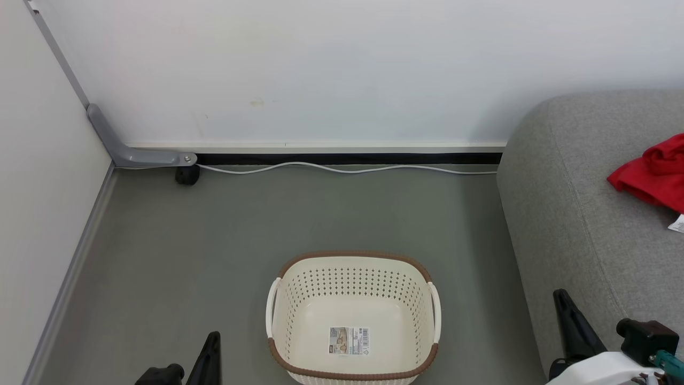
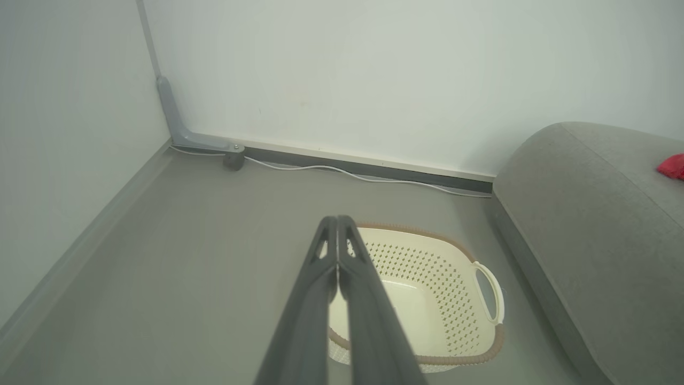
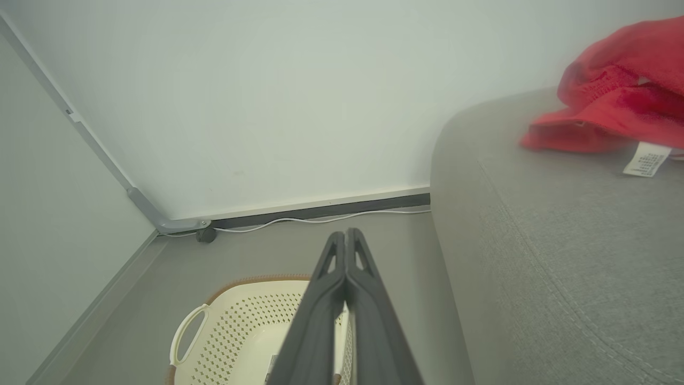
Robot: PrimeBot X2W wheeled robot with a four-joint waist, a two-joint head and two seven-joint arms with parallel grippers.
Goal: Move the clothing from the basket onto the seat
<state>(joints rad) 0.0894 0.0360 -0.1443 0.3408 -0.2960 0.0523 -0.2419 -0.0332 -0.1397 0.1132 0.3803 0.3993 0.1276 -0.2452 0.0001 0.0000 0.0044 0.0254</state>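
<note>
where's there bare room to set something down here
The sofa is bare from its rounded edge to the red clothing. The floor is bare between basket, white cable and left wall. The basket holds just a sticker. Crowded: sofa's right, under the clothing.

Red clothing (image 1: 653, 177), grey seat (image 1: 566, 224), cream perforated basket (image 1: 352, 283).
</note>
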